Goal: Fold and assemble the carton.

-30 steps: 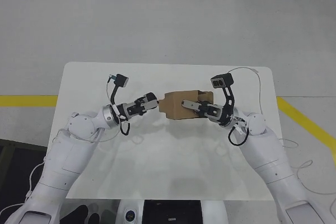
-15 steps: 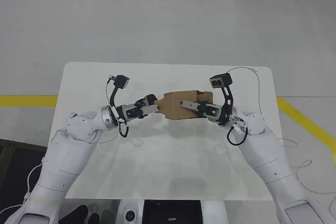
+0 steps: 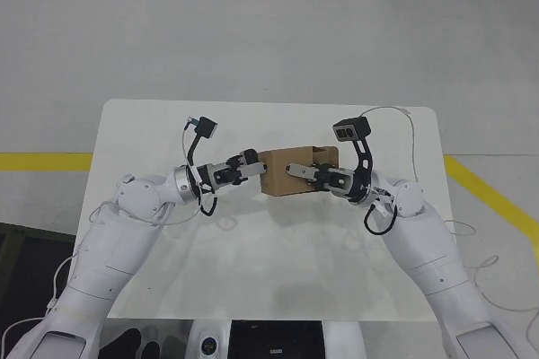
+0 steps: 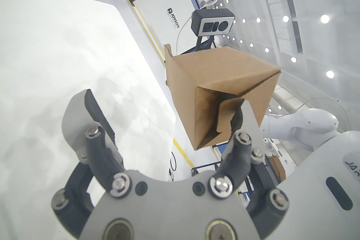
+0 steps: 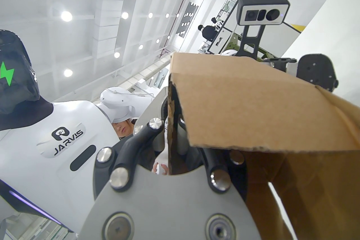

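Note:
A brown carton (image 3: 292, 170) is held above the middle of the white table (image 3: 251, 260), lying on its side. My right gripper (image 3: 298, 168) is shut on the carton's upper wall; in the right wrist view the cardboard edge (image 5: 170, 111) runs between its fingers, and the carton (image 5: 247, 100) covers the far finger. My left gripper (image 3: 254, 160) is open at the carton's left end. In the left wrist view one fingertip (image 4: 244, 114) touches a folded end flap of the carton (image 4: 222, 75), while the other finger (image 4: 90, 109) stands free over the table.
Bare white tabletop lies in front of and behind the carton. A yellow floor line (image 3: 36, 161) runs past the table's left and right sides. The right arm's wrist camera (image 4: 212, 23) rises just behind the carton.
My left gripper has moved right, up to the carton's left end, and one finger now meets the end flap. The right gripper keeps its hold; the carton barely shifted.

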You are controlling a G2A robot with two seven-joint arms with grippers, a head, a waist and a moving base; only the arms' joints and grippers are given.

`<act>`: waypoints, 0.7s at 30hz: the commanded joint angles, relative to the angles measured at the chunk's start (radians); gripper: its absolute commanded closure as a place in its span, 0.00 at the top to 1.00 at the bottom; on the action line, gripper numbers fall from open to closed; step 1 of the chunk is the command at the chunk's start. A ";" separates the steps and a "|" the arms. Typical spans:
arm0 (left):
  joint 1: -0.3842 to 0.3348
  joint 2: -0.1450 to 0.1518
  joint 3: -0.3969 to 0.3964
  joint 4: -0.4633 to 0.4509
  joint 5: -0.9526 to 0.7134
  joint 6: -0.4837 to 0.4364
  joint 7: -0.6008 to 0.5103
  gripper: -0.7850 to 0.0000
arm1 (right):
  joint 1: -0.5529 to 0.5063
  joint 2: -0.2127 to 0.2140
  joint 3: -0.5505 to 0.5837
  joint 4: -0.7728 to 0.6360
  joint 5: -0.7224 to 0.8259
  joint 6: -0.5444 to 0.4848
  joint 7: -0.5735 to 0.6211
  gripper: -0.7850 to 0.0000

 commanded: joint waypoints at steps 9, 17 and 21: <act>-0.019 -0.009 0.036 0.007 0.000 -0.013 -0.008 1.00 | -0.001 0.000 0.002 -0.010 0.007 0.000 0.000 0.00; -0.024 -0.011 0.036 0.006 -0.004 -0.013 -0.009 1.00 | -0.001 0.000 0.001 -0.013 0.010 0.005 0.005 0.00; -0.028 -0.013 0.043 0.003 -0.005 -0.013 -0.006 1.00 | 0.000 0.000 0.002 -0.014 0.009 0.005 0.006 0.00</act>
